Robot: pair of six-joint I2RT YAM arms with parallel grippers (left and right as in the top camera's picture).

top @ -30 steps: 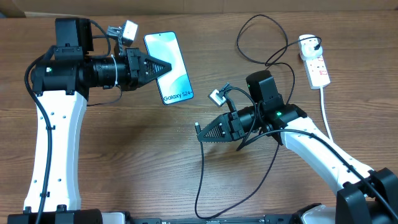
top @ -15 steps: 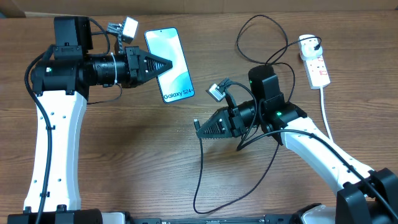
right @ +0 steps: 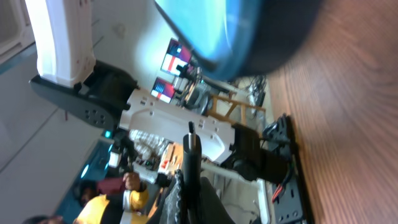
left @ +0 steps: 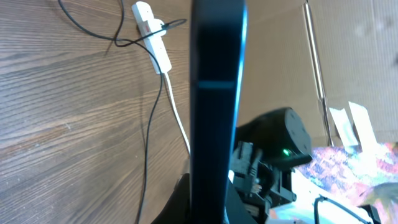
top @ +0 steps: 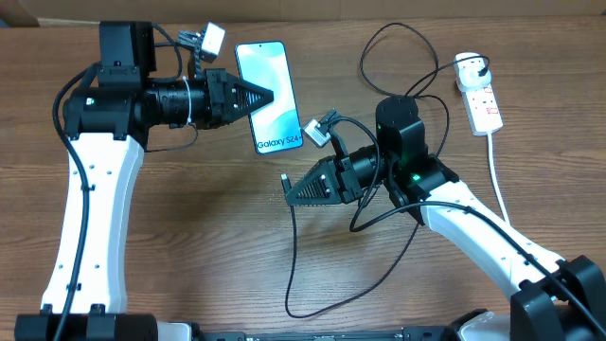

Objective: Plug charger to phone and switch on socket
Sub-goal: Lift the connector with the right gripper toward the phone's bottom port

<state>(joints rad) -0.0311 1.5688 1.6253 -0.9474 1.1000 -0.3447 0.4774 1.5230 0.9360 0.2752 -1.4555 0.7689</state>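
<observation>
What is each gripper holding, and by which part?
Left gripper: slim blue-screened smartphone, gripped midway along a long side. Right gripper: thin black charger cable, pinched just behind its small connector tip.

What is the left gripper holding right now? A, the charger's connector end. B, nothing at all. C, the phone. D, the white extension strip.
C: the left gripper is clamped on the long edge of the phone, which shows edge-on in the left wrist view, while the charger tip sits in the right gripper.
</observation>
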